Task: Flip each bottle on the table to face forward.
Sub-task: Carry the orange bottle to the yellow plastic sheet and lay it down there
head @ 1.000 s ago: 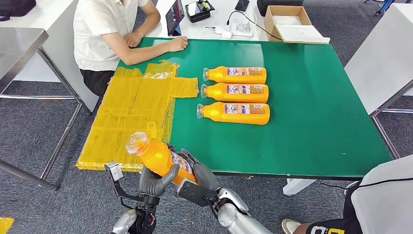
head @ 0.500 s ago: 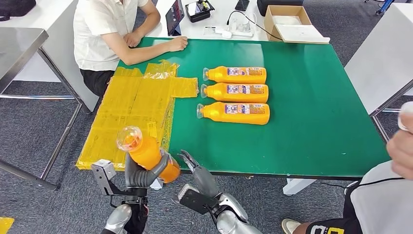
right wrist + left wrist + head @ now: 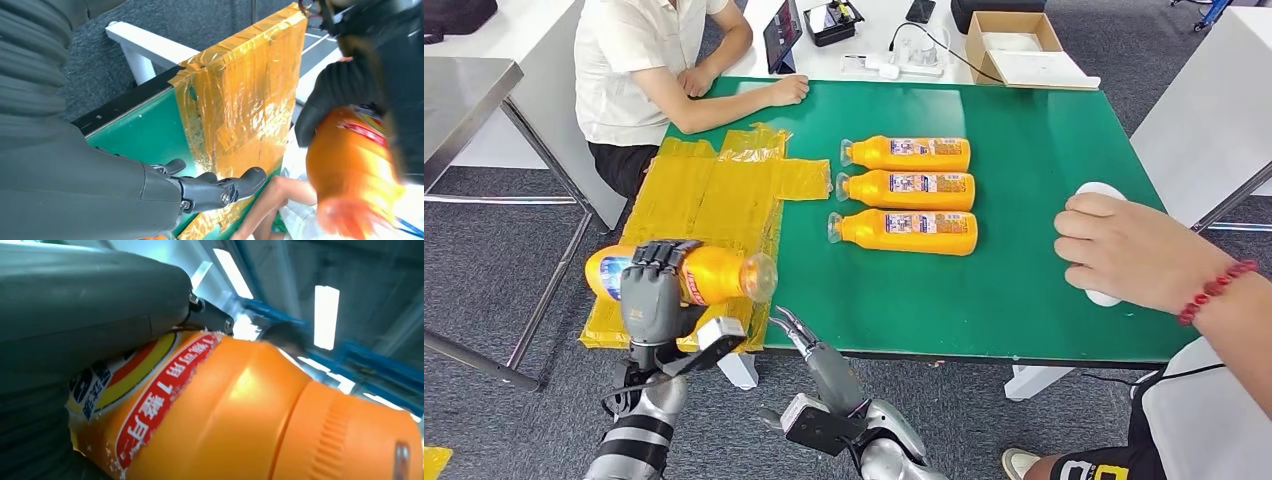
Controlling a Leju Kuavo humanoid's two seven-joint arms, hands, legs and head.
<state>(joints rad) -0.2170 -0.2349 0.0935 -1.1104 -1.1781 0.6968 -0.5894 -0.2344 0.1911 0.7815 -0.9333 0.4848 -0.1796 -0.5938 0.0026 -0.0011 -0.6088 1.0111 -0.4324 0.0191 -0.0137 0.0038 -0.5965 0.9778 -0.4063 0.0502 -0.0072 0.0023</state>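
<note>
In the lower left of the head view the left hand (image 3: 652,292) grips an orange bottle (image 3: 714,274) around its labelled middle, holding it level above the near left corner of the green table (image 3: 1044,180). The bottle's clear cap points toward the frame's right and its base toward the left. In the left wrist view the same bottle (image 3: 260,415) lies against the grey hand (image 3: 75,310), with a red and yellow label showing beside the thumb.

The right hand (image 3: 809,345) sits at lower centre of the head view, just at the table's near edge, fingers apart and holding nothing. In the right wrist view its dark fingers (image 3: 220,187) stretch out over the table edge, and the held bottle (image 3: 350,170) appears blurred at the frame's right.

Three more bottles (image 3: 909,189) lie on their sides in a neat column at the centre of the table, close beside one another, caps toward the frame's left, labels up. A sheet of yellow tape (image 3: 704,220) covers the table's left part, below the held bottle.

A seated person (image 3: 649,60) at upper left rests an arm on the table's far edge. Another person's hand (image 3: 1124,250), with a red bead bracelet at the wrist, reaches in from the right and lies on a white object (image 3: 1104,192) at the table's right side. A cardboard box (image 3: 1014,40) stands past the far edge at upper right.
</note>
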